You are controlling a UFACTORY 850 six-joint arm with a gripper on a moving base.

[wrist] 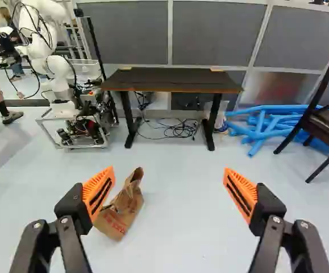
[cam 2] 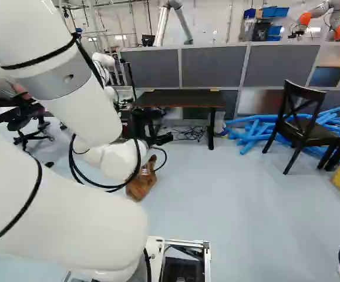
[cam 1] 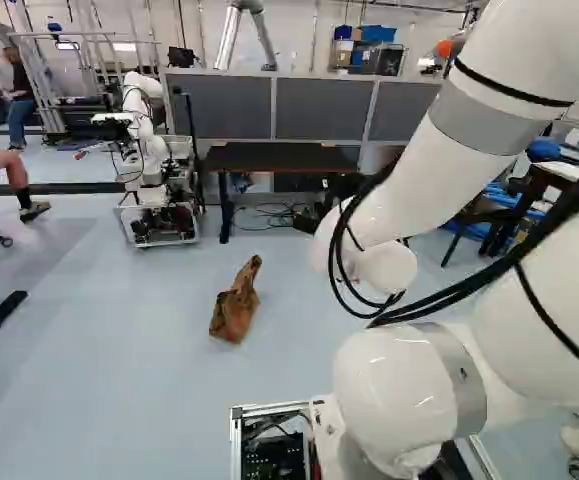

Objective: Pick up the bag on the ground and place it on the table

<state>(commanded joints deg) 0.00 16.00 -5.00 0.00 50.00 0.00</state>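
In the right base view my gripper [cam 2: 152, 130] shows as a dark shape beyond the arm's white wrist. In the wrist view the gripper [wrist: 169, 170] stands wide open, nothing between its orange pads. A crumpled brown paper bag [wrist: 121, 211] lies on the floor ahead, partly behind one finger and untouched as far as can be told. The bag [cam 1: 236, 305] is fully visible in the left base view; in the right base view the arm covers part of the bag [cam 2: 141, 185]. Farther off, against the grey partitions, stands the black-topped table [wrist: 173, 79], also seen as the table [cam 1: 284, 158] in the left base view.
Another robot [wrist: 59, 91] on a wheeled frame stands beside the table. Cables [wrist: 173, 129] lie under the table. Blue foam tubes [wrist: 266, 126] and a dark chair [cam 2: 302, 126] are on the table's other side. A seated person's legs [cam 1: 14, 180] show beyond the other robot.
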